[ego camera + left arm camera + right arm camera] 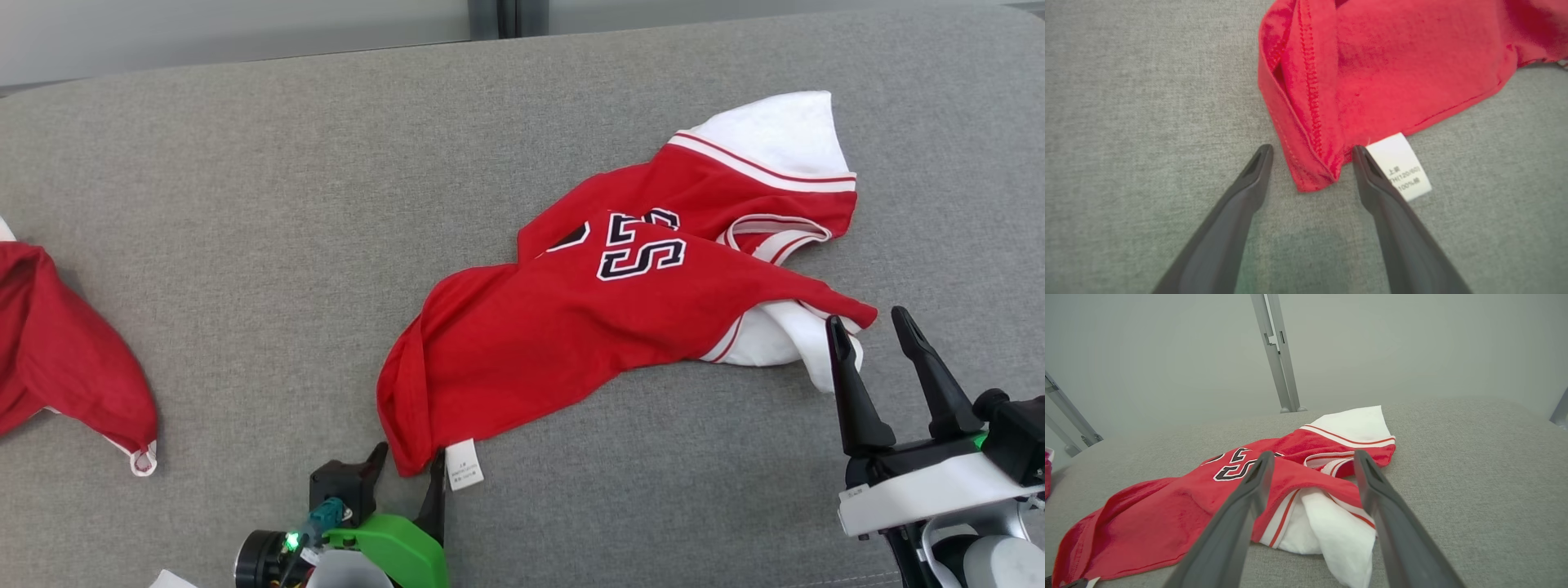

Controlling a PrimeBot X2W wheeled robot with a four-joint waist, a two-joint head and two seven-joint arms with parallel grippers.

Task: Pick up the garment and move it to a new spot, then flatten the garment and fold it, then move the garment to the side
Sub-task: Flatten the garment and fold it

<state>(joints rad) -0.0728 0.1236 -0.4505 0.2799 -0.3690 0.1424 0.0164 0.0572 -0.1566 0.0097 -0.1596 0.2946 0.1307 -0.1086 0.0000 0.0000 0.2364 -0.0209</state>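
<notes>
The garment (571, 318) is a red jersey with white sleeves and black numerals, lying crumpled across the grey cushion. Its near hem corner (1314, 171) with a white care label (1400, 165) lies between the tips of my left gripper (1312, 151), which is open. In the head view the left gripper (408, 461) sits at the hem's lowest corner. My right gripper (869, 322) is open, its fingers just beside the white sleeve (804, 347). From the right wrist, the right gripper (1312, 457) points at that sleeve (1339, 531) and the garment (1180, 506).
A second red garment (65, 351) lies at the cushion's left edge. The grey cushion (245, 204) stretches wide around the jersey. Beyond its far edge stand a pale wall and a metal frame post (1276, 351).
</notes>
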